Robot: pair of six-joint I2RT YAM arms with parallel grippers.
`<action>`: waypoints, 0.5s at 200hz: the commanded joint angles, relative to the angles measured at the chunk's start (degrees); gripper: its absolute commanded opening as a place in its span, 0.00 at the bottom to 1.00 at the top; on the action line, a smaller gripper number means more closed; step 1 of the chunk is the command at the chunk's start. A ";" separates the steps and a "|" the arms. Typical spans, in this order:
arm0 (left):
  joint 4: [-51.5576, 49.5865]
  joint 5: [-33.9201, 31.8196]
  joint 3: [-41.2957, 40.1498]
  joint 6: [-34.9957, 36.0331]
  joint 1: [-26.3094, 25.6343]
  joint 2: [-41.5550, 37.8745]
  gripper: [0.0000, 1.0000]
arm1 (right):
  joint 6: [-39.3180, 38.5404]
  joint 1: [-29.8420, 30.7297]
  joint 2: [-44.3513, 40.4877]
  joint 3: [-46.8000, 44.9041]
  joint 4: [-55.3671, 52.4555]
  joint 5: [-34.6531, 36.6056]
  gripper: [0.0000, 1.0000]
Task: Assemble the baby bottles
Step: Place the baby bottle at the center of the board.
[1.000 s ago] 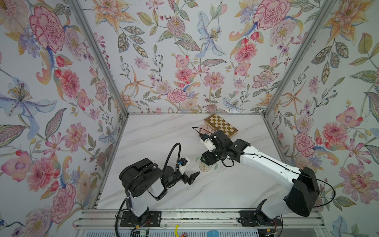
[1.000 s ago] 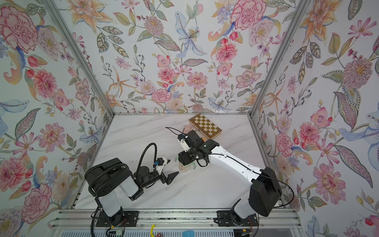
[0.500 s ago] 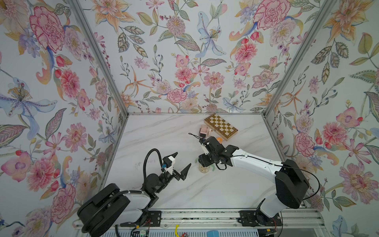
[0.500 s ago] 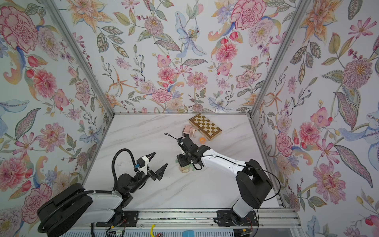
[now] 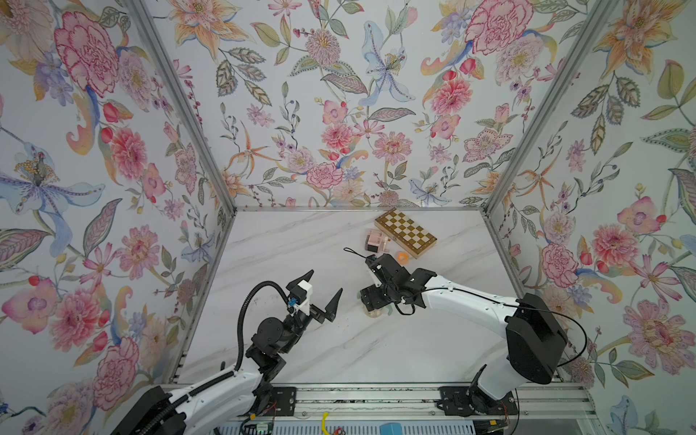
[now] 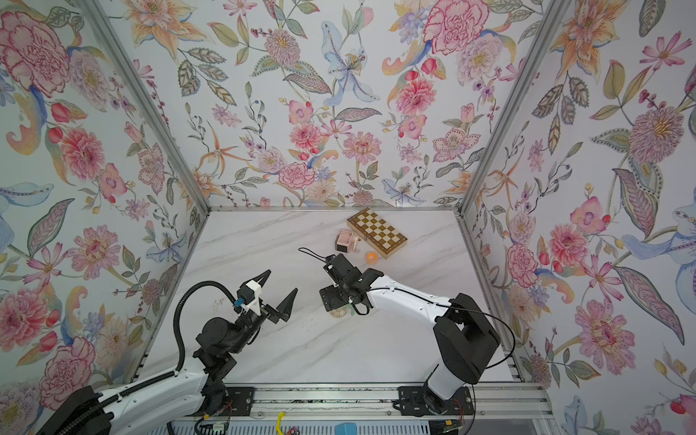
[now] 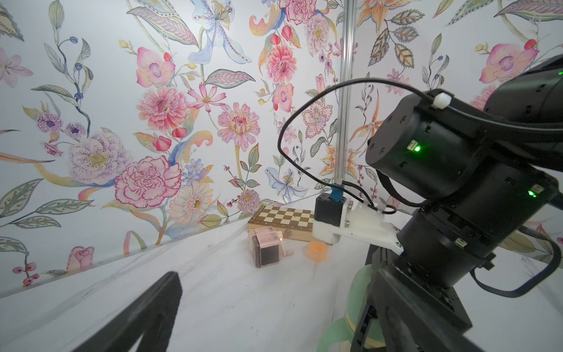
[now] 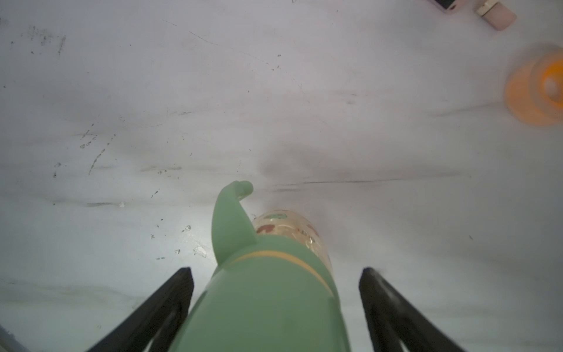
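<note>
Left gripper (image 5: 324,286) hangs above the table (image 5: 301,241) at our left, jaws spread wide and empty, its tips aimed toward the middle. Just right of it we see the bottle (image 5: 373,313) standing upright on the marble near the centre, mostly hidden from above by the right arm's wrist. The right gripper (image 8: 275,270) straddles it: its fingers (image 8: 161,304) stand parted on either side of the green cap (image 8: 262,311) with a gap on each side, so we see nothing gripped. Below the cap sit a thin yellow ring (image 8: 283,257), the green collar (image 8: 231,219) with its handle, and the clear printed body. Farther back and right lie a perfume bottle (image 5: 376,241), an orange piece (image 5: 402,256) and a chessboard (image 5: 405,232).
</note>
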 commanded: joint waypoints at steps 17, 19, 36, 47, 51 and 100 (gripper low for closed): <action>-4.30 -3.46 1.36 1.72 -0.15 -2.62 1.00 | 0.70 1.04 -2.77 3.82 -2.45 -0.05 0.99; -4.34 -3.45 1.36 1.75 -0.14 -2.68 1.00 | 0.72 1.11 -2.99 4.03 -2.51 -0.12 0.99; -4.76 -5.00 1.54 1.59 -0.14 -4.04 1.00 | 0.90 1.79 -6.04 5.78 -2.84 -1.15 0.99; -6.48 -7.91 1.90 2.12 -0.09 -5.54 1.00 | 1.00 2.09 -9.14 6.94 -4.04 -1.16 0.99; -7.73 -9.84 2.24 2.47 -0.06 -6.24 1.00 | 1.00 2.09 -10.63 7.10 -4.50 -0.94 0.99; -17.11 -34.42 5.81 10.10 10.77 -10.20 1.00 | -6.18 -17.24 -37.66 -9.46 -2.79 18.81 0.99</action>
